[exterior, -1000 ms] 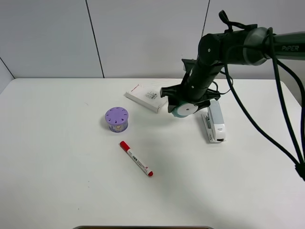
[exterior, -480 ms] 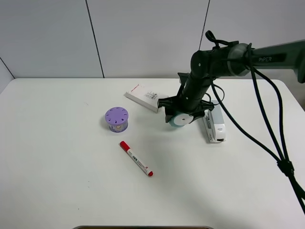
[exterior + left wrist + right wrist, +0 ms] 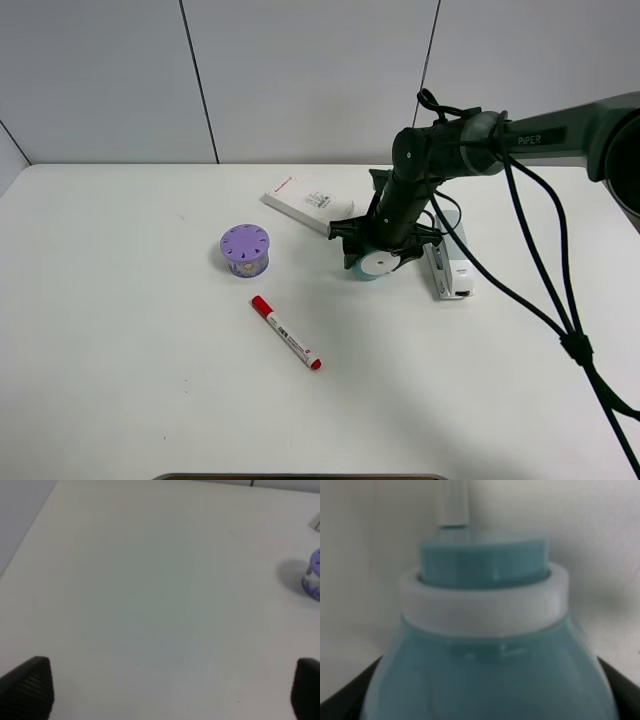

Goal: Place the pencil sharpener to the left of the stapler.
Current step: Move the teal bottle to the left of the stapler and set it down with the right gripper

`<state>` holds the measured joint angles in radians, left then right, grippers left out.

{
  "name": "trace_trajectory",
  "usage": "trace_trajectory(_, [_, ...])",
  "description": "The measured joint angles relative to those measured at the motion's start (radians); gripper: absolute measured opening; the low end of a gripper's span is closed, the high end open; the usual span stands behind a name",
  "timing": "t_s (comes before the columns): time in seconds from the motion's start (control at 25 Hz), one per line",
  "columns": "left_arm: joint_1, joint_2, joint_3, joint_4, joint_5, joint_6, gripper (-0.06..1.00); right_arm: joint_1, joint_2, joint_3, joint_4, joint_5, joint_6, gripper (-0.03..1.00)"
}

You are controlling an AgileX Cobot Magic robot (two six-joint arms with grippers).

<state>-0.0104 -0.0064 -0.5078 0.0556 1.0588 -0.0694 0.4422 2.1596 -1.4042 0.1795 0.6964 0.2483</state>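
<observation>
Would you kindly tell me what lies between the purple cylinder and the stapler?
In the exterior high view, the pencil sharpener, held in the right gripper, lies between the purple cylinder and the stapler, close beside the stapler.

Smooth, faintly glossy teal and white plastic on pencil sharpener (image 3: 485, 670); matt, smooth white on desk (image 3: 130, 330).

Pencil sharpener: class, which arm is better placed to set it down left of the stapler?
Right. The right gripper is shut on the pencil sharpener, low over the table just left of the stapler. The left gripper is open and empty, away from both.
</observation>
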Motion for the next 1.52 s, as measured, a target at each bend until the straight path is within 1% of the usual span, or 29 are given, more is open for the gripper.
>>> trace_trajectory(1.52, [0.000,0.000,0.000,0.000,0.000,0.000,0.95,0.000,0.001,-0.001,0.000,-0.003,-0.005,0.67])
